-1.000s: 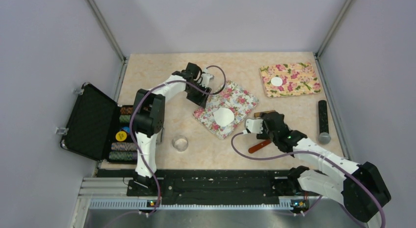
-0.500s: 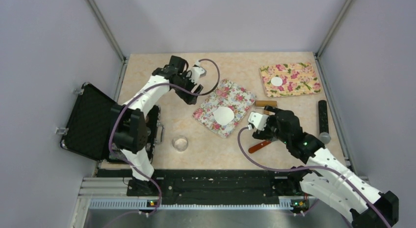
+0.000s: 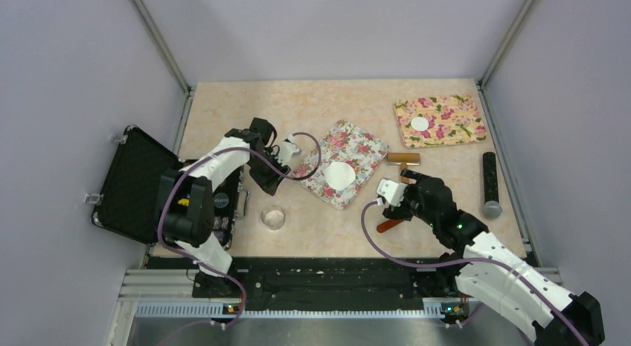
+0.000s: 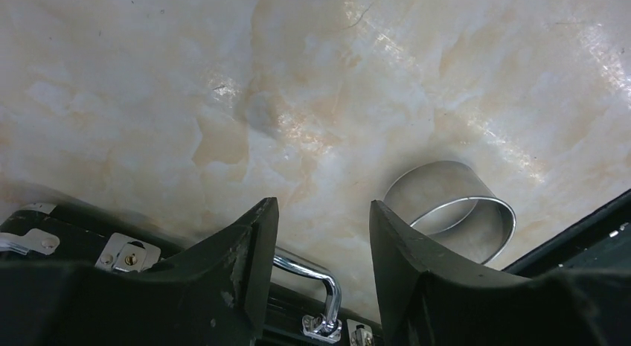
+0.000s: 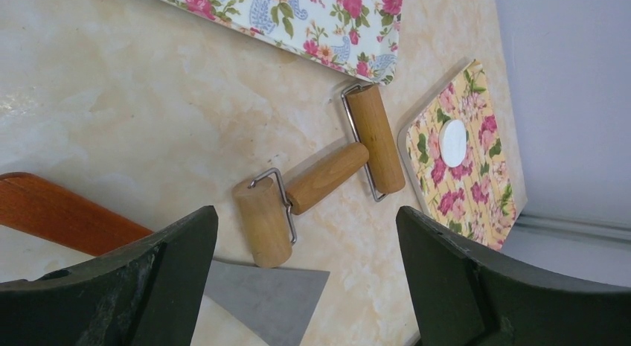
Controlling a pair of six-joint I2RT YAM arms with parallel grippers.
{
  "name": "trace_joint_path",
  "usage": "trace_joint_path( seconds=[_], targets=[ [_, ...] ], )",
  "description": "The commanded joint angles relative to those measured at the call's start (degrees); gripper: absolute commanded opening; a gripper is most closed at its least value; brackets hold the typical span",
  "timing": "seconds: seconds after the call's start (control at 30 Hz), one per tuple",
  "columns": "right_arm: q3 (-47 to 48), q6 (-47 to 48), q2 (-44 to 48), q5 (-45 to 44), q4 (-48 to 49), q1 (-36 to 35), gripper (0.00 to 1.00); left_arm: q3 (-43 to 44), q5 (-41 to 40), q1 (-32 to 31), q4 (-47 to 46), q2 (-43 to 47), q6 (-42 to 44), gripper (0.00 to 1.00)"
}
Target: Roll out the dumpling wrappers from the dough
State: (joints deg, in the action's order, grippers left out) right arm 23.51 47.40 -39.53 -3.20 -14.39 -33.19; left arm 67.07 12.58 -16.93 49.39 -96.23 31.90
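A flat white dumpling wrapper (image 3: 340, 175) lies on the white floral mat (image 3: 357, 149). A smaller white round piece of dough (image 3: 420, 123) sits on the yellow floral mat (image 3: 446, 130), also seen in the right wrist view (image 5: 452, 143). The double-ended wooden roller (image 5: 327, 178) lies on the table just ahead of my right gripper (image 5: 305, 219), which is wide open and empty (image 3: 408, 187). My left gripper (image 3: 269, 185) hangs open and empty left of the white mat; in the left wrist view its fingers (image 4: 245, 242) hold nothing.
A scraper with a red-brown handle (image 3: 387, 225) and grey blade (image 5: 260, 294) lies under my right gripper. A small shiny round bowl or ring (image 3: 274, 217) stands near the left gripper. An open black case (image 3: 138, 184) sits at the left, a black cylinder (image 3: 490, 184) at the right.
The left gripper swung from the white mat's left corner toward the near side, still moving near the case. The right gripper opened wide and drew back from the roller.
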Motion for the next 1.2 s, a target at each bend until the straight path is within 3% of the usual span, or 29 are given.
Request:
trace_joint_path(
  seconds=[0.0,0.27,0.67,1.17],
  targets=[
    [0.6,-0.8,0.1,1.3,2.3,0.4,0.89,-0.4,3.3,0.3,2.1,5.4,1.7,0.53],
    [0.9,-1.1,-0.3,1.7,1.7,0.4,0.88,-3.9,4.1,0.6,4.8,8.2,3.5,0.52],
    [0.4,-0.8,-0.6,1.0,2.1,0.4,0.88,-6.0,2.8,0.5,3.8,4.2,3.1,0.44],
    [0.3,-0.6,-0.7,0.9,2.1,0.4,0.88,-7.4,3.9,-1.6,3.6,1.7,2.0,0.41]
  ],
)
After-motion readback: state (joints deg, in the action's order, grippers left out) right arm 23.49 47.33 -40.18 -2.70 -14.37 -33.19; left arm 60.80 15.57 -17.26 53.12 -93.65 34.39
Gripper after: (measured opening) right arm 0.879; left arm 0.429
